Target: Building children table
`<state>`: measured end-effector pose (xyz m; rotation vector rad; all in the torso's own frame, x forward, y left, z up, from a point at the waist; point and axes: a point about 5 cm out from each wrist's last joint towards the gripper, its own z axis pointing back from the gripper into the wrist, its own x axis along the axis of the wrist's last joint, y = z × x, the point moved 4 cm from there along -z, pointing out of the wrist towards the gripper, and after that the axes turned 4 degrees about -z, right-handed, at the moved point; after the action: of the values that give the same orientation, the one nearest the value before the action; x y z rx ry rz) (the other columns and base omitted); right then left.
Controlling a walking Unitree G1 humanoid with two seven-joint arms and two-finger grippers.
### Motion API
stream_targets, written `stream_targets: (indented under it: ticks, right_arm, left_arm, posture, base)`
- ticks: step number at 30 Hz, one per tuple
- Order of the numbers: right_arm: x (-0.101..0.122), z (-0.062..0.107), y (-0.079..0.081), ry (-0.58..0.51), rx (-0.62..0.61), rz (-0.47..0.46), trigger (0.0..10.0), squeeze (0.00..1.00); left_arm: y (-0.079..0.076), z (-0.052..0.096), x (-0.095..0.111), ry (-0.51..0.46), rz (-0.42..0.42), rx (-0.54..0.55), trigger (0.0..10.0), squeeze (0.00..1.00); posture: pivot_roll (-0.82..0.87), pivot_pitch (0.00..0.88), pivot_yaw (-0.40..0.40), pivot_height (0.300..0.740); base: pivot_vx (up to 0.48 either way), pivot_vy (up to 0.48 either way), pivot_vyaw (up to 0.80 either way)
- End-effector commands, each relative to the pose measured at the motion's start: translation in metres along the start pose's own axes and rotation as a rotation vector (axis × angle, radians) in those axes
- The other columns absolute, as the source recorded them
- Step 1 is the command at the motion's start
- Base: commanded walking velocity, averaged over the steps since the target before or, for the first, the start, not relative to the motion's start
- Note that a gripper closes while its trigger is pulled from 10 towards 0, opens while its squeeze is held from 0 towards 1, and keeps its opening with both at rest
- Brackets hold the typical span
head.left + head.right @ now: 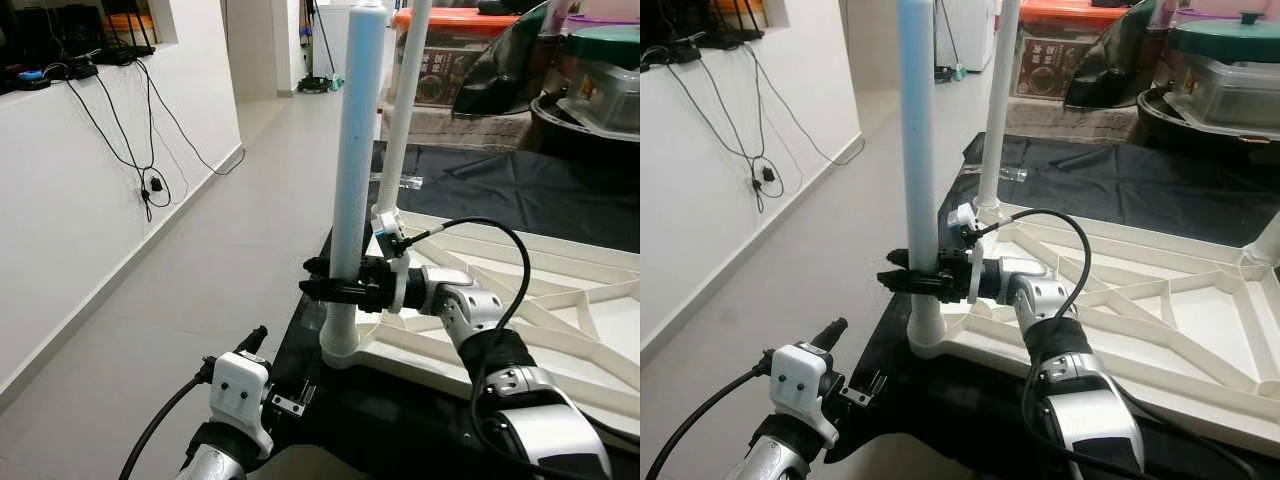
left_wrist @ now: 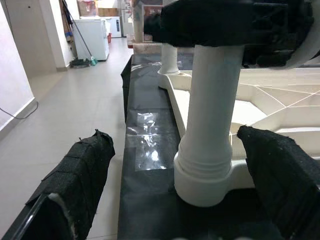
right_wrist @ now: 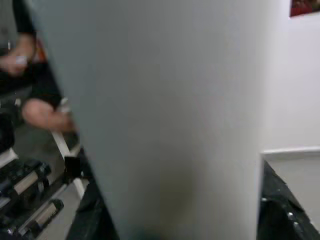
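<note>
Right gripper [image 1: 335, 282] jaws clamped, arm reaching forward; left gripper [image 2: 175, 190] low, jaws spread.

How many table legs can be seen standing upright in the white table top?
3: near leg at the closest corner, held by the right gripper; second leg at the corner behind; third leg at the far right. A fourth may be hidden.

Pale blue leg [image 1: 355, 150], white tabletop [image 1: 560, 330], black mat [image 2: 145, 200], black right pincer [image 1: 335, 282]
</note>
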<state>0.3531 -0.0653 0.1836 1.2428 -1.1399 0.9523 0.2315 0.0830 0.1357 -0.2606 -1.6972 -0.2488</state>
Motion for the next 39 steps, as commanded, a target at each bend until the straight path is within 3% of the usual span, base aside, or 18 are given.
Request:
stream_targets:
  ticks: [1, 6, 7, 8, 10, 11, 12, 14, 15, 16, 17, 19, 28, 29, 34, 35, 38, 39]
  right_arm:
    - [-0.009, -0.009, 0.006, -0.011, 0.033, -0.030, 0.0, 0.00]
    - [-0.011, -0.009, -0.001, -0.020, -0.053, 0.005, 0.0, 0.00]
    - [-0.008, -0.005, -0.023, -0.045, -0.282, 0.047, 0.0, 0.00]
    - [-0.008, -0.005, -0.023, -0.045, -0.282, 0.047, 0.0, 0.00]
    - [-0.002, 0.031, -0.070, -0.083, -0.889, 0.092, 0.0, 0.00]
    - [-0.002, 0.031, -0.070, -0.083, -0.889, 0.092, 0.0, 0.00]
    - [-0.004, 0.059, -0.083, -0.099, -1.148, 0.075, 0.0, 0.00]
    - [-0.004, 0.059, -0.083, -0.099, -1.148, 0.075, 0.0, 0.00]
    - [-0.006, 0.091, -0.085, -0.145, -1.405, 0.060, 0.0, 0.00]
    - [-0.006, 0.091, -0.085, -0.145, -1.405, 0.060, 0.0, 0.00]
    - [-0.010, 0.115, -0.079, -0.188, -1.594, 0.039, 0.0, 0.00]
    - [-0.014, 0.131, -0.068, -0.226, -1.736, 0.022, 0.0, 0.00]
    - [-0.029, 0.131, -0.051, -0.274, -1.892, -0.089, 0.0, 0.00]
    - [-0.027, 0.115, -0.053, -0.265, -1.828, -0.071, 10.0, 0.00]
    - [-0.025, 0.104, -0.055, -0.257, -1.778, -0.051, 10.0, 0.00]
    - [-0.020, 0.084, -0.057, -0.294, -1.658, -0.035, 10.0, 1.00]
    - [-0.013, 0.066, -0.058, -0.328, -1.542, -0.010, 10.0, 1.00]
    - [-0.007, 0.053, -0.057, -0.368, -1.438, -0.025, 10.0, 0.00]
  left_arm:
    - [0.001, 0.002, -0.004, 0.019, -0.007, 0.002, 10.0, 0.00]
    - [0.001, 0.002, -0.005, 0.019, -0.007, 0.001, 10.0, 0.00]
    - [0.001, 0.002, -0.005, 0.020, -0.007, 0.002, 10.0, 0.00]
    - [0.001, 0.002, -0.005, 0.020, -0.007, 0.002, 10.0, 0.00]
    - [0.001, 0.003, -0.005, 0.020, -0.006, 0.004, 10.0, 0.00]
    - [0.001, 0.003, -0.005, 0.020, -0.006, 0.004, 10.0, 0.00]
    - [0.001, 0.003, -0.005, 0.021, -0.006, 0.003, 10.0, 0.00]
    - [0.001, 0.003, -0.005, 0.021, -0.006, 0.003, 10.0, 0.00]
    - [0.001, 0.002, -0.005, 0.022, -0.005, 0.001, 10.0, 0.00]
    - [0.001, 0.002, -0.005, 0.022, -0.005, 0.001, 10.0, 0.00]
    - [0.001, 0.002, -0.005, 0.023, -0.005, -0.001, 10.0, 0.00]
    - [0.001, 0.002, -0.005, 0.024, -0.006, -0.002, 10.0, 0.00]
    - [0.002, 0.002, -0.005, 0.024, -0.007, -0.001, 10.0, 0.00]
    - [0.002, 0.002, -0.005, 0.024, -0.007, 0.000, 10.0, 0.00]
    - [0.002, 0.002, -0.005, 0.024, -0.007, 0.001, 10.0, 0.00]
    - [0.002, 0.002, -0.005, 0.024, -0.006, 0.002, 10.0, 0.00]
    - [0.003, 0.002, -0.005, 0.024, -0.006, 0.003, 10.0, 0.00]
    - [0.003, 0.002, -0.005, 0.025, -0.005, 0.004, 10.0, 0.00]
  posture:
    - [0.11, 0.000, 0.002, 0.740]
    - [0.11, 0.000, 0.002, 0.740]
    - [0.11, 0.000, 0.002, 0.740]
    - [0.11, 0.000, 0.002, 0.740]
    - [0.10, 0.000, 0.002, 0.740]
    - [0.10, 0.000, 0.002, 0.740]
    - [0.10, 0.000, 0.002, 0.740]
    - [0.10, 0.000, 0.002, 0.740]
    - [0.10, 0.000, 0.002, 0.740]
    - [0.10, 0.000, 0.002, 0.740]
    - [0.10, 0.000, 0.002, 0.740]
    - [0.10, 0.000, 0.006, 0.740]
    - [0.09, 0.000, 0.009, 0.740]
    - [0.10, 0.000, 0.007, 0.740]
    - [0.10, 0.000, 0.007, 0.740]
    - [0.10, 0.000, 0.007, 0.740]
    - [0.10, 0.000, 0.007, 0.740]
    - [0.10, 0.000, 0.007, 0.740]
  base:
    - [0.000, 0.000, 0.00]
    - [0.000, 0.000, 0.00]
    - [0.000, 0.000, 0.00]
    - [0.000, 0.000, 0.00]
    - [0.000, 0.000, 0.00]
    - [0.000, 0.000, 0.00]
    - [0.000, 0.000, 0.00]
    - [0.000, 0.000, 0.00]
    - [0.000, 0.000, 0.00]
    - [0.000, 0.000, 0.00]
    - [0.000, 0.000, 0.00]
    - [0.000, 0.000, 0.00]
    - [0.000, 0.000, 0.00]
    - [0.000, 0.000, 0.00]
    - [0.000, 0.000, 0.00]
    - [0.000, 0.000, 0.00]
    - [0.000, 0.000, 0.00]
    - [0.000, 0.000, 0.00]
